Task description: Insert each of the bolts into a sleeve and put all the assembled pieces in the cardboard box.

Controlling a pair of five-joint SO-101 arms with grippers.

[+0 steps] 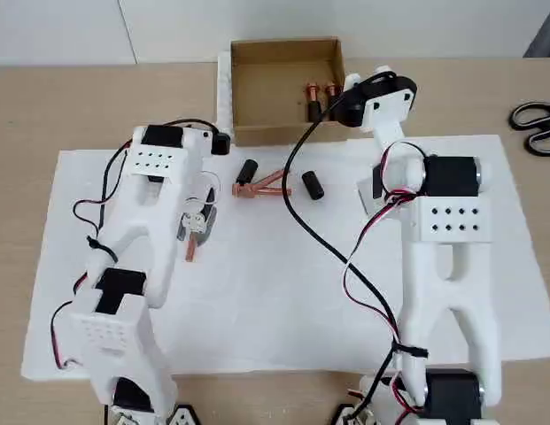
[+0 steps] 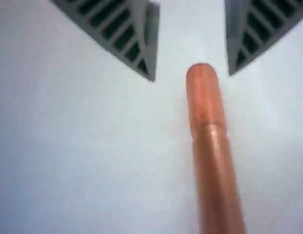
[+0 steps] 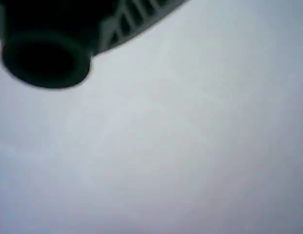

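Step in hand: picking a bolt (image 2: 210,146) up off the white sheet (image 1: 283,292) on the counter, as I judge it.
Left tool (image 2: 190,73): released and low over the bolt's head, with its fingers (image 2: 131,39) spread to either side.
Bolt: lies flat on the sheet, its head between the tips but nearer one finger than the other.
Doing it well: centre the tool first, then come down and close across the shank just behind the head (a lopsided pinch would likely roll it away).
Right tool (image 3: 110,34): a black sleeve (image 3: 44,61) sits right against it. I cannot tell whether it is clenched.
Loose: a pair of bolts (image 1: 257,186) with one sleeve (image 1: 247,170) beside it and another sleeve (image 1: 312,186) a little off, all near the box (image 1: 288,42).
In the box: two assembled pieces (image 1: 320,96).
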